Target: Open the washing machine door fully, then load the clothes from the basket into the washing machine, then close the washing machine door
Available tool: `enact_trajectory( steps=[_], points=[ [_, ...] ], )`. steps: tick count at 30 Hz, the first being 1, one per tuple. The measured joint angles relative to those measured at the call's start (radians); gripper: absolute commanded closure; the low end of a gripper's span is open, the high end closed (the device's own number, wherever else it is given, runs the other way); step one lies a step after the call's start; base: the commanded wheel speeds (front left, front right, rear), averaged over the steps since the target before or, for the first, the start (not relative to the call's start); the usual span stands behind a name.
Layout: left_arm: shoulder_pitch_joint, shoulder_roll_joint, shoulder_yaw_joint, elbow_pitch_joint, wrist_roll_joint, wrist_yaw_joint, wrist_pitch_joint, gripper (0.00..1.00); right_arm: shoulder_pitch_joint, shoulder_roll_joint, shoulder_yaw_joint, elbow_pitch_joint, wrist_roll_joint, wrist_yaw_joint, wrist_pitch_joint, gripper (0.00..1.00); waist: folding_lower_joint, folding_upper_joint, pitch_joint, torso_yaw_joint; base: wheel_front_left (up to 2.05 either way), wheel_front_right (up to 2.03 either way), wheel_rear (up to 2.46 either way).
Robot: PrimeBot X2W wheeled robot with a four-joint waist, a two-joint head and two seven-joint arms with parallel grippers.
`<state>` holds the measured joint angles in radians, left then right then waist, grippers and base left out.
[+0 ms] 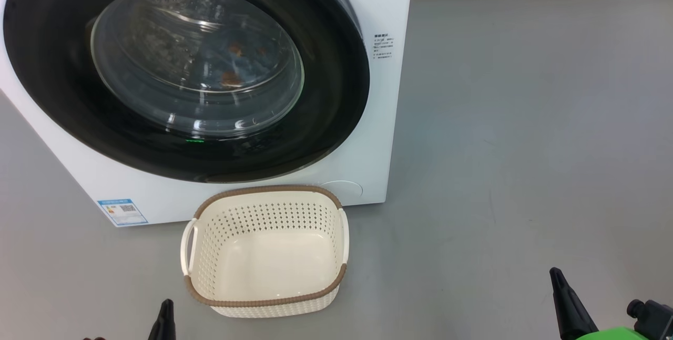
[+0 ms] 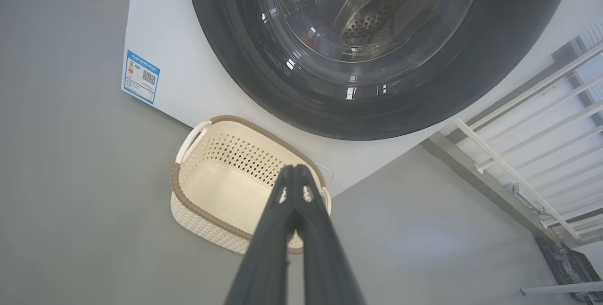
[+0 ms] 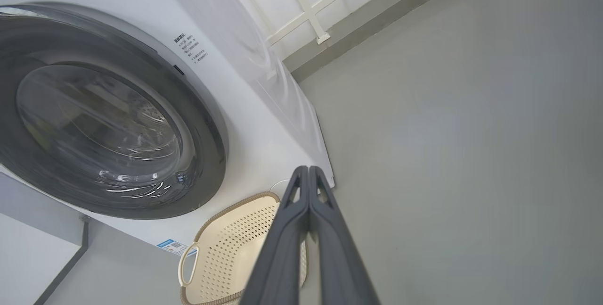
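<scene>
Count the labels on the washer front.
2. A blue label at the lower left corner of the washer; a small text label right of the door. Others may be hidden.

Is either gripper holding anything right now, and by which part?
Nothing is held: the left gripper and the right gripper are both shut and empty.

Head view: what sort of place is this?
Probably a laundry corner, maybe a test space: a white front-loading washing machine, a perforated basket before it, bare grey floor.

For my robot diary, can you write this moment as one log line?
door shut | basket empty | clothes inside washer | left hand shut | right hand shut
</scene>
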<state>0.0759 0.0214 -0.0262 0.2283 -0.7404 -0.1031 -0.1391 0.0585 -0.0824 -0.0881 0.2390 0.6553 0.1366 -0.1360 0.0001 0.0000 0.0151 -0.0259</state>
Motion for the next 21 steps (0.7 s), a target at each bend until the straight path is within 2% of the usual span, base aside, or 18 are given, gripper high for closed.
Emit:
enact_trajectory(
  steps=[21],
  points=[
    [-0.035,0.003,0.024,0.01,-0.222,-0.007,0.061,1.0,-0.024,0.013,-0.017,0.007,0.236,0.0,0.061,1.0,0.0,0.0,-0.003,0.006,0.0,0.0,0.0]
  ],
)
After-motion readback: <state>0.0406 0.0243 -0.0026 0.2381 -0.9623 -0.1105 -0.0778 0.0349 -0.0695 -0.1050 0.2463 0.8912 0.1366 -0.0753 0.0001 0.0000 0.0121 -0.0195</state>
